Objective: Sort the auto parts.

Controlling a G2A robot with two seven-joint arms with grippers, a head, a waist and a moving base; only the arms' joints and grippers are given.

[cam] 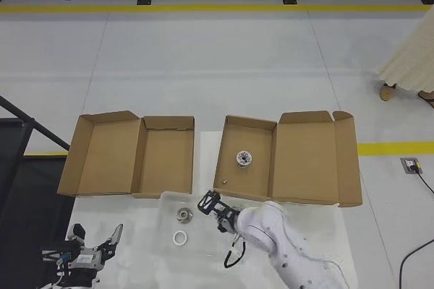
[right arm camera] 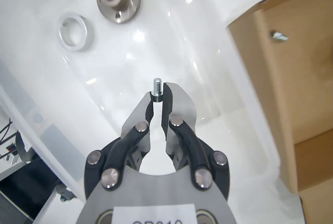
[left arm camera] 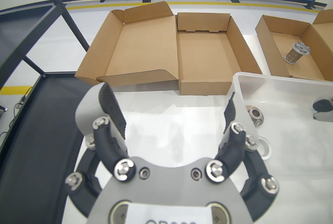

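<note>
There are two open brown cardboard boxes (cam: 101,155) (cam: 311,159), one clear plastic tray (left arm camera: 273,78), two small silver threaded bolts (right arm camera: 157,89) (right arm camera: 278,36), one flanged steel hub (cam: 184,214), one flat silver metal ring (cam: 180,238) and one perforated grey metal cylinder (cam: 244,157).

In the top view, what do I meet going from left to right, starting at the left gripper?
left gripper → white ring → right gripper holding a bolt → loose bolt → round grey part

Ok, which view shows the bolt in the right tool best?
Right wrist view: the bolt is close up, pinched in the right tool. In the other two views it is too small to tell.
</note>
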